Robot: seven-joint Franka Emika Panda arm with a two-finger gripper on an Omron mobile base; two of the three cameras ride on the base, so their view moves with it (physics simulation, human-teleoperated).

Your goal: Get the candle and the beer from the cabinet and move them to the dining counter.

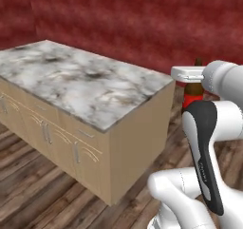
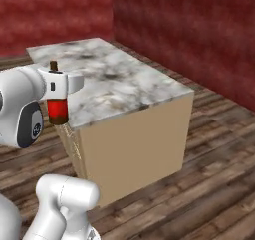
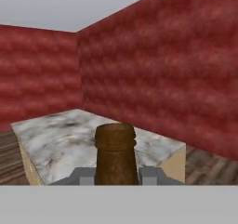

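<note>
The beer (image 1: 193, 93), a dark brown bottle with a red label, hangs upright in the air off the near end of the dining counter (image 1: 80, 81). My gripper (image 1: 189, 74) is shut on the beer just below its neck. From the other side the beer (image 2: 57, 109) shows its red label under the hand, with the gripper (image 2: 56, 83) around it, beside the dining counter (image 2: 114, 84). In the hand view the beer (image 3: 115, 155) rises between the fingertips (image 3: 82, 175), and the dining counter (image 3: 69, 144) lies beyond. The candle and the cabinet are out of view.
Red walls (image 1: 142, 19) stand behind the counter and meet in a corner. Wood plank floor (image 2: 214, 184) runs around the island's tan base. My own white arm (image 1: 204, 142) fills the lower right of the left base view.
</note>
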